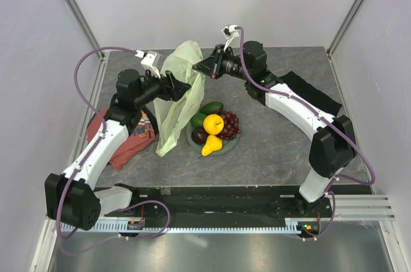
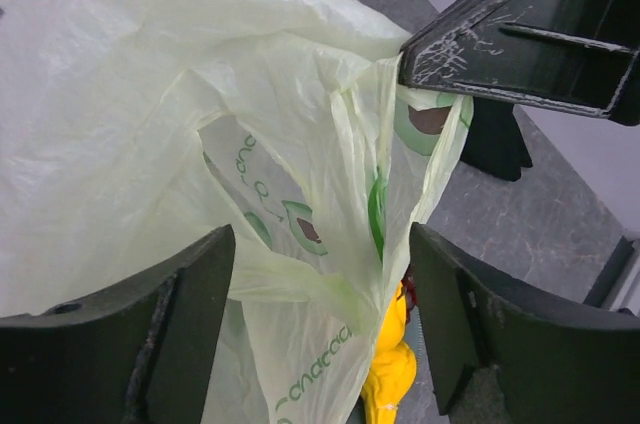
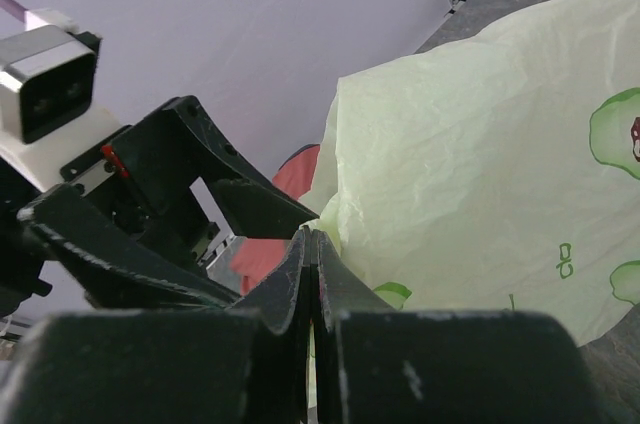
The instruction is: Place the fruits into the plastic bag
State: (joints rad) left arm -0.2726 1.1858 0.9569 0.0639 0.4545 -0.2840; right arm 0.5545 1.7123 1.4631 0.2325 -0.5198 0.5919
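Right claw (image 3: 312, 244) is shut, its black fingers pinching the upper edge of the pale green crinkly plastic bag (image 1: 176, 92); the left claw (image 2: 320, 239) stands open, with a fold of the film between its spread fingers. Both meet above the grey stone-patterned table (image 1: 276, 150). The bag hangs between them, and its lower end reaches the table just left of the plate. A crumpled red printed T-shirt (image 1: 125, 147) lies at the table's left under the left arm, and a black cloth (image 1: 314, 95) at the right. On the round grey-green plate (image 1: 228, 147) sit the fruits, all outside the bag: a dark red grape bunch (image 1: 230, 124), two dark green oval fruits (image 1: 211, 107), a yellow-orange round fruit (image 1: 213, 124), a yellow pear (image 1: 211, 146) and a dark purple-brown plum (image 1: 200, 136).
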